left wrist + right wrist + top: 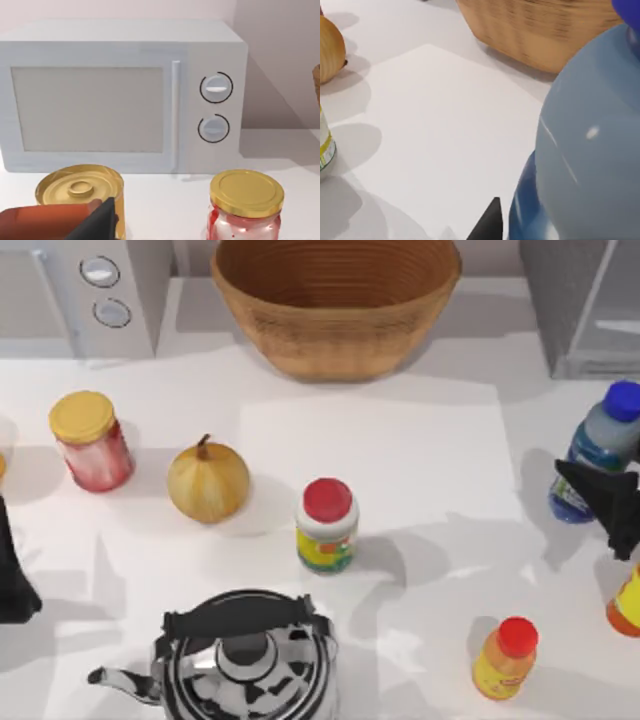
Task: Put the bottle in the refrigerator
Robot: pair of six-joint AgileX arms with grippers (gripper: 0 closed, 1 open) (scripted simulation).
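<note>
The bottle (600, 448) stands upright near the table's right edge, just in front of the refrigerator (580, 300) at the far right corner. The right gripper (612, 502) sits against the bottle's lower body; whether its fingers grip it or stand spread I cannot tell. In the right wrist view the bottle (590, 150) looms very close. The left gripper (12, 580) rests at the left edge.
</note>
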